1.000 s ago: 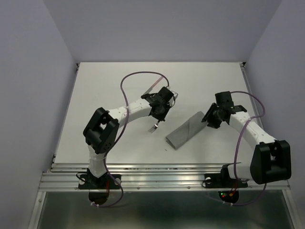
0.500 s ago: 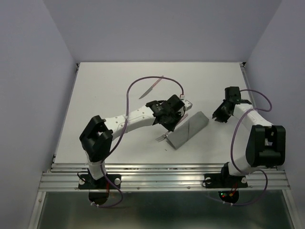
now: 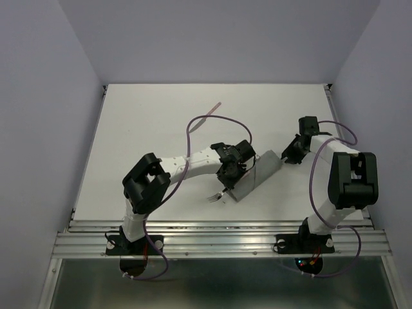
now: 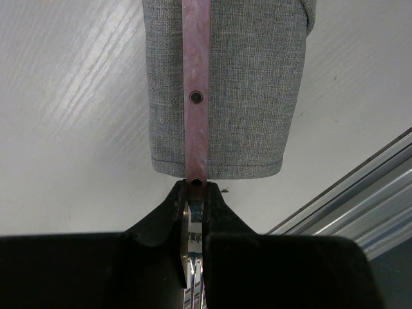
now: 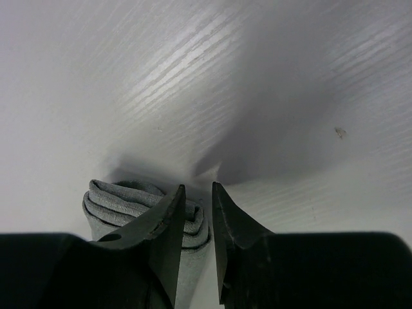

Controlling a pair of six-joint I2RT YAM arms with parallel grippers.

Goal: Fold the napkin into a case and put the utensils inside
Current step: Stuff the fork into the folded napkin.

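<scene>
While fork (image 4: 195,96) overlies case (image 4: 251,96) | knife (image 3: 214,105) lies well apart

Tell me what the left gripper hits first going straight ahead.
Most likely the near end of the folded napkin, just ahead of the left gripper, which is shut on the fork; its handle lies along the cloth's top.

Counting now: one folded napkin (image 3: 259,174), one fork (image 4: 196,96), one knife (image 3: 212,106), one table (image 3: 141,141). Two grippers showing: left gripper (image 4: 196,193), right gripper (image 5: 198,193).
</scene>
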